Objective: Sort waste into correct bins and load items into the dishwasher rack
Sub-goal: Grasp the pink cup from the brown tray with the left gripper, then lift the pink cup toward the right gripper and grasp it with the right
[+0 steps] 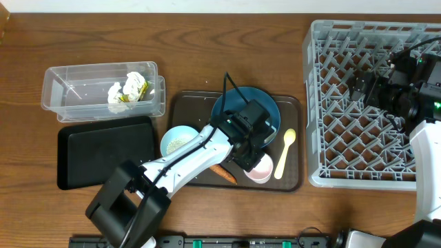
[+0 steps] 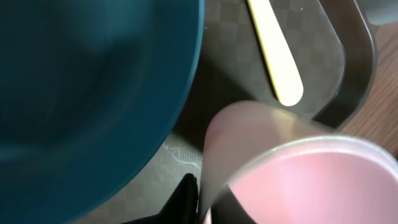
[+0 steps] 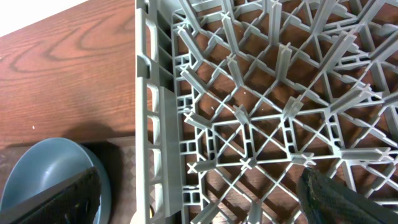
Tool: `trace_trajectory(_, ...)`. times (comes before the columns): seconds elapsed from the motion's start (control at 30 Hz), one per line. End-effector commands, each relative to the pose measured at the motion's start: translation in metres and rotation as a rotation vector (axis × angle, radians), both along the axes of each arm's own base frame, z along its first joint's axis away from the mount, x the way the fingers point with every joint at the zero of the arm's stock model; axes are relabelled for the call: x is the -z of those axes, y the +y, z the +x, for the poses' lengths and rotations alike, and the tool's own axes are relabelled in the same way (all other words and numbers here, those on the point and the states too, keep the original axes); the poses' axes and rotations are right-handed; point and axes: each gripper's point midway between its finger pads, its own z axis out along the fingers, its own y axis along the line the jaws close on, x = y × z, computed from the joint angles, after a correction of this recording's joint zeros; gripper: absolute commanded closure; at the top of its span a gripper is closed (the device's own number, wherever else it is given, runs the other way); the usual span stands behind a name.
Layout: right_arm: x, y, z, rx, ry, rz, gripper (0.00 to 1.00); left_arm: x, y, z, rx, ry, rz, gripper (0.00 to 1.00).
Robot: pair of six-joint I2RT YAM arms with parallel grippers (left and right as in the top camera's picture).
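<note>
Left gripper (image 1: 251,153) pinched shut on wall of small white cup (image 1: 262,171). Cup sits on brown tray (image 1: 295,114), at 5 o'clock of blue plate (image 1: 231,110). Lift straight up, rim level, clear of spoon (image 1: 284,153) at cup's 2 o'clock, then toward rack (image 1: 324,117). Right gripper (image 3: 199,202) wide open, empty, over rack.

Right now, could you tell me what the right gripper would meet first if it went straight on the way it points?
Most likely the grey rack: the right gripper points down into its lattice with open fingers, and nothing shows between them and the grid. How far off, I cannot tell.
</note>
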Motion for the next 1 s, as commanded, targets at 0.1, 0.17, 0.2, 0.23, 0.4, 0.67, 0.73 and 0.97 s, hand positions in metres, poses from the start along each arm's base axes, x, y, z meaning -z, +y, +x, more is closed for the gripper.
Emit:
trace_trajectory(0.1,-0.005,0.001,0.002,-0.023,-0.015,-0.023,0.01,-0.047,0.007,0.023,-0.078,-0.085,-0.093,0.94)
trace_trajectory(0.17,-0.005,0.001,0.002,-0.028,-0.016,-0.028,0.01,-0.064,0.020,0.037,-0.159,-0.112,-0.128,0.94)
trace_trajectory(0.2,-0.005,0.001,0.003,-0.028,-0.016,-0.028,0.01,-0.072,0.026,0.045,-0.198,-0.127,-0.146,0.94)
trace_trajectory(0.23,-0.005,0.001,0.003,-0.029,-0.017,-0.027,0.01,-0.082,0.036,0.054,-0.248,-0.145,-0.170,0.94)
trace_trajectory(0.4,-0.011,0.016,0.005,-0.135,-0.064,-0.006,0.01,-0.134,0.068,0.103,-0.466,-0.168,-0.421,0.94)
trace_trajectory(0.67,-0.039,0.098,-0.002,-0.643,-0.292,0.112,0.01,-0.200,0.096,0.162,-0.718,0.074,-0.924,0.94)
trace_trajectory(0.73,-0.053,0.130,-0.014,-0.848,-0.414,0.180,0.01,-0.209,0.095,0.165,-0.694,0.139,-0.997,0.94)
trace_trajectory(0.97,-0.069,0.197,-0.036,-1.229,-0.691,0.351,0.01,-0.215,0.073,0.146,-0.460,0.321,-1.106,0.93)
